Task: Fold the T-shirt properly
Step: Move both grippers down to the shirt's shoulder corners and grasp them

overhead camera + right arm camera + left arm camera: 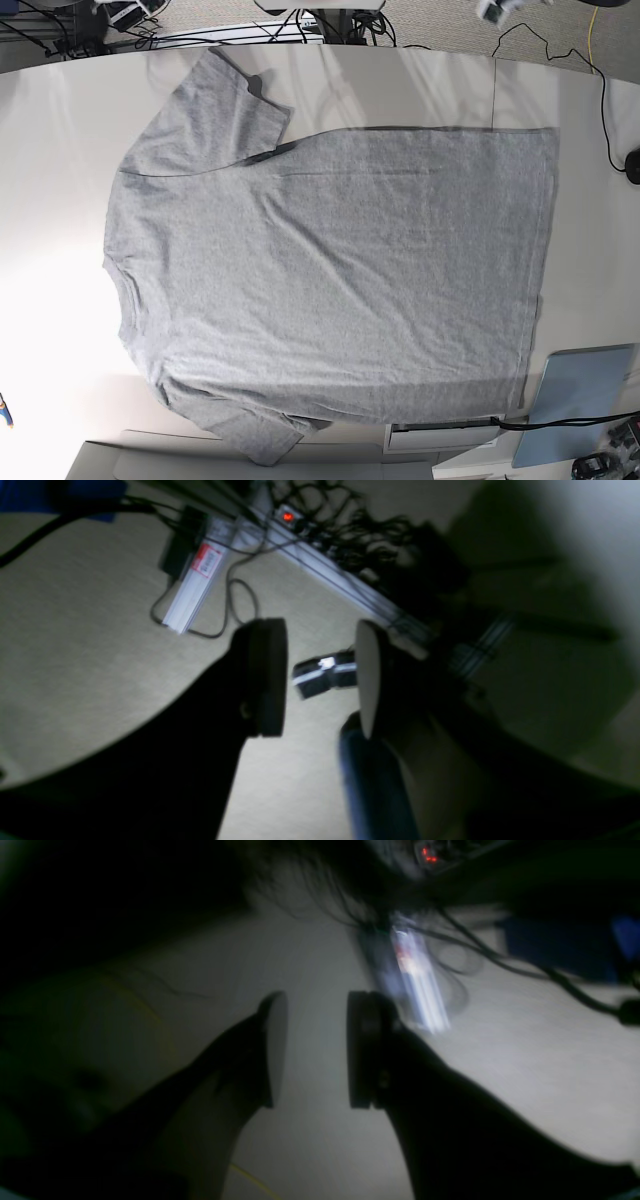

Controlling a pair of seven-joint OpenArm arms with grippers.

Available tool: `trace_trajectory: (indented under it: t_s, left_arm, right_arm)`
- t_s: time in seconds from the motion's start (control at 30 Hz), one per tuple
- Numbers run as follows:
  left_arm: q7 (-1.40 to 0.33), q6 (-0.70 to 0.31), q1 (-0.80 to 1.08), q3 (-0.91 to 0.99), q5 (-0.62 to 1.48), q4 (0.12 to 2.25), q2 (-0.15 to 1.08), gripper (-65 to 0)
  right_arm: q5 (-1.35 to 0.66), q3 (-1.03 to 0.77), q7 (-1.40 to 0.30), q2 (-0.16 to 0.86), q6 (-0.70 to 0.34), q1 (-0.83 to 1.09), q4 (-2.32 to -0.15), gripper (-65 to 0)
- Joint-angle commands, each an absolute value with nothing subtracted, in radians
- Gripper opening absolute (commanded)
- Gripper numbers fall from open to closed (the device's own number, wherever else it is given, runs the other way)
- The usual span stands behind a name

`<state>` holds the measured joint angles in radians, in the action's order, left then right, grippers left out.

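Note:
The heather-grey T-shirt [330, 270] lies spread flat on the white table [60, 150], plain side up. Its collar points left and its hem right, with one sleeve [215, 100] at the far left and the other [260, 435] at the near edge. Neither wrist view shows the T-shirt; both look down at a dim floor. My left gripper [317, 1050] is open, with nothing between its fingers. My right gripper [320, 677] is also open and empty. Neither gripper shows plainly in the base view.
A pale blue-grey panel [580, 400] lies at the near right corner, beside a white box [440, 437]. A black cable [605, 100] runs along the table's right side. On the floor lie tangled cables and a power strip with a red light [287, 516].

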<state>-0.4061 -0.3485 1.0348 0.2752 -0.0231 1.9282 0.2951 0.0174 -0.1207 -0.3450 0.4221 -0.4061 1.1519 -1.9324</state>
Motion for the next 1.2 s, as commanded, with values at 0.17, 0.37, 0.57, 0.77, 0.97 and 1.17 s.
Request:
trace_trajectory:
  t_s: [0.17, 0.37, 0.57, 0.77, 0.97, 1.17]
  left_arm:
    - [-0.393, -0.331, 1.052, 0.278, -0.192, 2.141, 0.381, -44.3]
    - [-0.389, -0.333, 0.941, 0.278, -0.347, 2.159, 0.435, -27.5]
    - [-0.36, -0.34, 0.844, 0.278, -0.352, 2.127, 0.517, -21.0]
    - [-0.226, -0.451, 0.741, 0.278, -0.352, 1.984, 0.599, -21.0]
    - [-0.209, -0.47, 0.611, 0.278, -0.352, 1.808, 0.611, -21.1]
    - [-0.205, -0.525, 0.533, 0.277, -0.337, 1.695, 0.638, -21.2]
  right_arm:
    - [0.025, -0.211, -0.413, 0.432, -0.402, 1.166, -2.17, -41.9]
    - [0.202, -0.292, -0.436, 0.432, -0.423, 1.166, -2.333, -41.4]
    - [0.367, -0.298, -0.476, 0.432, -0.428, 1.161, -2.356, -34.9]
    - [0.436, -0.298, -0.424, 0.432, -0.428, 1.161, -2.356, -34.9]
    - [0.446, -0.298, -0.34, 0.432, -0.429, 1.15, -2.356, -34.9]
    - [0.447, -0.298, -0.344, 0.432, -0.434, 1.115, -2.356, -34.9]
